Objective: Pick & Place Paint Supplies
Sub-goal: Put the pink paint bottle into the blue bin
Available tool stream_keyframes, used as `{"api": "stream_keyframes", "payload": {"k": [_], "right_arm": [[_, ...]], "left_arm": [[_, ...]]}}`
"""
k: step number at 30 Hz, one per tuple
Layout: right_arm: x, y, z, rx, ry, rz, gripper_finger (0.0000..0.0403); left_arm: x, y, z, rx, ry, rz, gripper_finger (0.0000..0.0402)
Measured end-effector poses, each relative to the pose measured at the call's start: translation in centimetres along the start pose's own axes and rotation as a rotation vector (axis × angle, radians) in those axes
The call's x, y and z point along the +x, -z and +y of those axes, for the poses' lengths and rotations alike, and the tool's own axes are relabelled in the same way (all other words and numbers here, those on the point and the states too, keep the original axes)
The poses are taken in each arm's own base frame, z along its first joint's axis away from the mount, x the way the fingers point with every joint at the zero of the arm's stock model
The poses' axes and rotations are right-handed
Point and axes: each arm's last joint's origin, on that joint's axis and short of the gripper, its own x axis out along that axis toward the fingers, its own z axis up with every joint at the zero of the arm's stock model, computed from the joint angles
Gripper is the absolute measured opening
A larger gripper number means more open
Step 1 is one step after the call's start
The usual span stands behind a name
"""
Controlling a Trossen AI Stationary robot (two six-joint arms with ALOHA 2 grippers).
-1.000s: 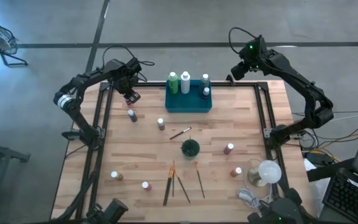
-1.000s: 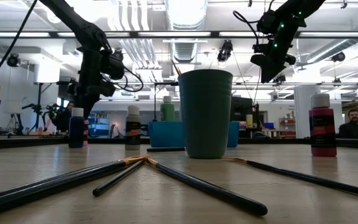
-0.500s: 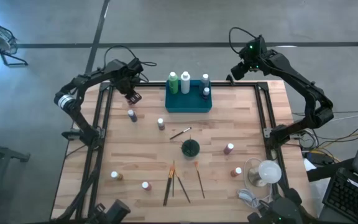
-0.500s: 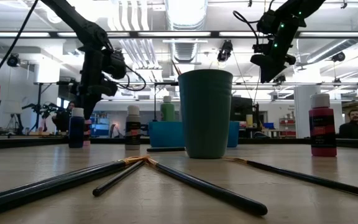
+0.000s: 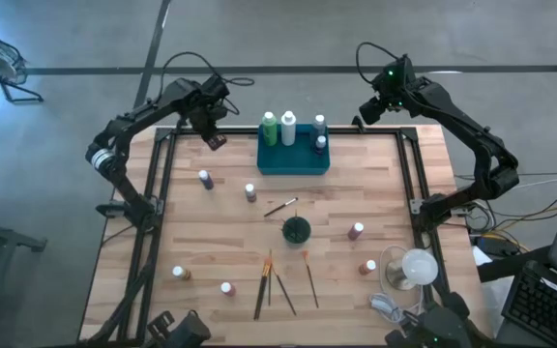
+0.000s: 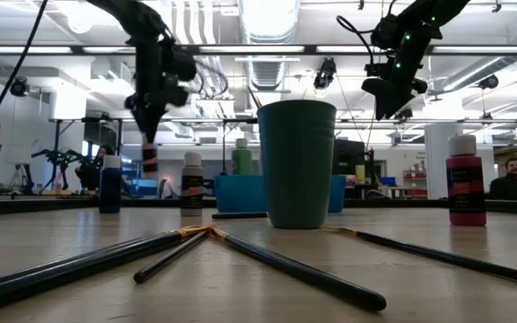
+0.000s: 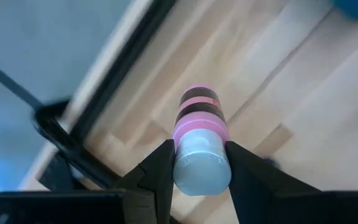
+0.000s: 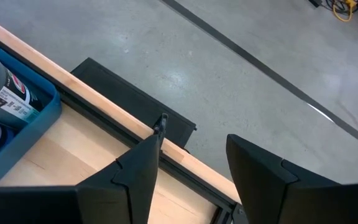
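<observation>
In the upper left of the high view the left gripper (image 5: 214, 138) hangs above the table (image 5: 356, 193), its jaws clamped on a pink bottle (image 7: 199, 134) with dark bands and a pale cap; the left wrist view shows both fingers (image 7: 160, 171) pressed against the cap end. The right gripper (image 5: 364, 114) sits at the upper right, over the table's far edge, jaws parted with nothing between them. The teal tray (image 5: 293, 162) in the upper middle holds a green bottle (image 5: 270, 126), a white bottle, a grey bottle and a small lilac-capped bottle; in the right wrist view the grey bottle's label carries small print, too small to read. Other bottles stand scattered over the table, among them a maroon bottle (image 5: 356, 231). The dark green cup (image 5: 296, 229) stands mid-frame, and paintbrushes (image 5: 271, 282) lie fanned below it in the lower middle.
</observation>
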Motion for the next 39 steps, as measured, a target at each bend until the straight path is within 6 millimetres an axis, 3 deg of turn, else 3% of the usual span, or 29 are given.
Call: {"api": "stream_keyframes", "payload": {"k": [9, 15, 21, 27, 39], "right_arm": [[0.0, -0.1, 0.0, 0.002, 0.001, -0.007, 0.0165], [0.0, -0.2, 0.0, 0.007, 0.003, -0.021, 0.0151], [0.0, -0.2, 0.0, 0.007, 0.002, -0.019, 0.0144], [0.0, -0.1, 0.0, 0.010, 0.002, -0.013, 0.0154], [0.1, 0.1, 0.0, 0.011, 0.000, 0.001, 0.0187]], "left_arm": [[-5.2, -2.3, -2.6, 0.132, 0.080, -0.215, 0.0125], [-6.0, -4.9, -4.8, 0.240, 0.093, -0.256, 0.0125], [-5.6, -7.9, -6.7, 0.341, 0.105, -0.244, 0.0125], [-3.8, -10.4, -7.7, 0.344, 0.117, -0.186, 0.0124], [-0.2, -12.0, -8.4, 0.269, 0.129, -0.109, 0.0124]]}}
